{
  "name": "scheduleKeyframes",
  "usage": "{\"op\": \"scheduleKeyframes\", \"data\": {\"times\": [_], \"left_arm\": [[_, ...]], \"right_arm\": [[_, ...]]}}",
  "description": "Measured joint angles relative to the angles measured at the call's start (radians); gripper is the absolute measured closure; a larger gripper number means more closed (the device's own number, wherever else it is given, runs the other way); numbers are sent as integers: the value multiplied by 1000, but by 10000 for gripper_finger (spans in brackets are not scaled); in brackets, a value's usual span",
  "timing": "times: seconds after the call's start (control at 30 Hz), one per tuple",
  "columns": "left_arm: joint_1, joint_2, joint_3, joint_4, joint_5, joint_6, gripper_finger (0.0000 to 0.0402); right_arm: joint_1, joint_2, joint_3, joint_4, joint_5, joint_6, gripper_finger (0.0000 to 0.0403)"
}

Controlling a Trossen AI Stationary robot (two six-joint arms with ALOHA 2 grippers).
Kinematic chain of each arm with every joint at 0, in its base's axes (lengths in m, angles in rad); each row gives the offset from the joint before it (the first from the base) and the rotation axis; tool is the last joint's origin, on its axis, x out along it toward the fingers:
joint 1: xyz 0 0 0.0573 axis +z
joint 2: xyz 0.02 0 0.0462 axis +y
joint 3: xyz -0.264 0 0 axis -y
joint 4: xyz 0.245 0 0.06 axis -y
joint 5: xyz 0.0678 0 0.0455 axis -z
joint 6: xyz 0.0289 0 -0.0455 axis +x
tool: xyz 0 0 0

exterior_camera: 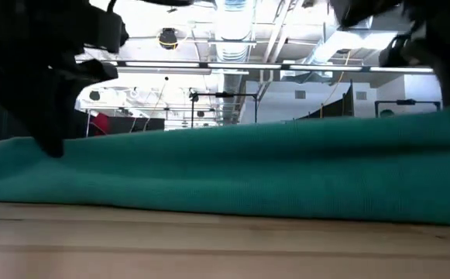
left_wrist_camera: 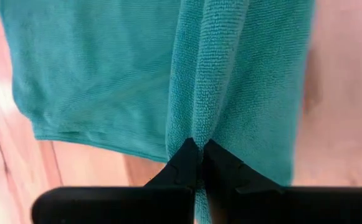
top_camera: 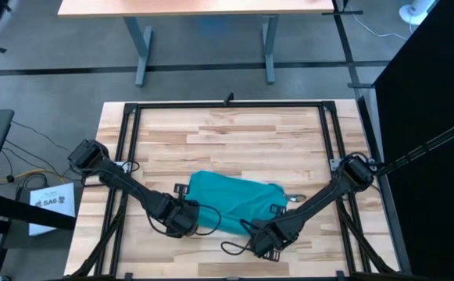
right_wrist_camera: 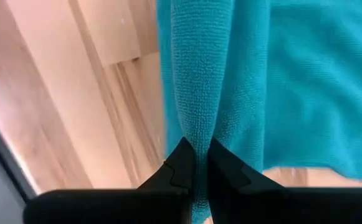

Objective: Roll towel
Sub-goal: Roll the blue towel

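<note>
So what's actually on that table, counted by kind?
Towel, teal: 1
Grippers pinching its edge: 2, left and right
Total: 3

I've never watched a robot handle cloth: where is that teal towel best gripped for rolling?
Probably at the near edge, from above, as now: the left gripper and right gripper each pinch a raised fold of the towel, one toward each end, so the long soft edge lifts evenly.
</note>
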Motion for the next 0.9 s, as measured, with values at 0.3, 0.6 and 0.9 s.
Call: {"op": "scheduleKeyframes", "data": {"times": [0.3, 0.6, 0.9], "left_arm": [[6, -1, -48, 62, 4, 44, 400], [35, -1, -109, 103, 4, 44, 397], [42, -37, -98, 70, 5, 43, 310]], "right_arm": [[-45, -4, -71, 12, -23, -37, 391], [-95, -4, -71, -11, -10, -100, 388], [-121, -44, -71, -84, 18, -117, 275]]}}
